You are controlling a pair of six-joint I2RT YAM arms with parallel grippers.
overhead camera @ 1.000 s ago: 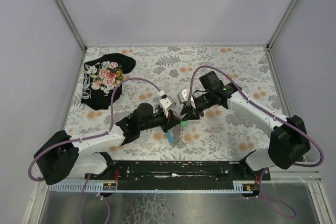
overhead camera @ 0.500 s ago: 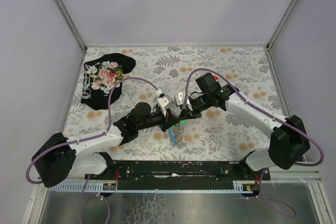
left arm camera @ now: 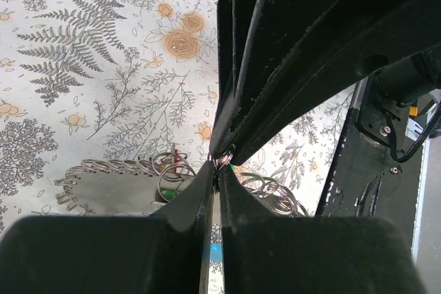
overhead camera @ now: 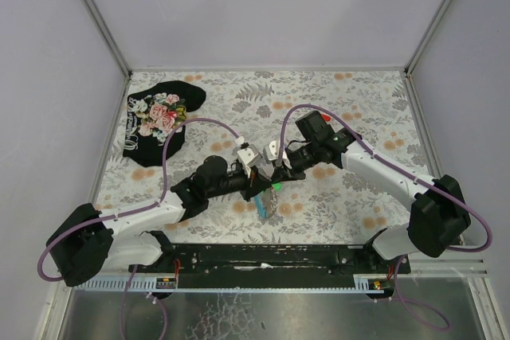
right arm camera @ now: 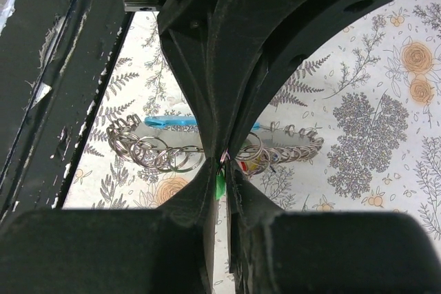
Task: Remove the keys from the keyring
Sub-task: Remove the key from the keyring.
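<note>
The right gripper [right arm camera: 220,168] has edged toward the left gripper [left arm camera: 215,171] and narrowed, fingers nearly together on the green head among the small bright-headed metal keys [right arm camera: 220,185]. The left gripper stays clamped on the thin silvery keyring [right arm camera: 157,153], whose chained loops and grey, light-blue fob hang just below both tips, over the floral desk [overhead camera: 358,93].

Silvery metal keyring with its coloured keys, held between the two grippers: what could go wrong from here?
1. The left gripper and the right gripper meet fingertip to fingertip; when they pull apart, they may knock each other.
2. The right gripper pinches only a sliver of the green-headed key; it may slip out.
3. On the silvery keyring, the coiled chain and the grey and light-blue fob are outside both grips; a sharp pull may swing or tangle them.
</note>
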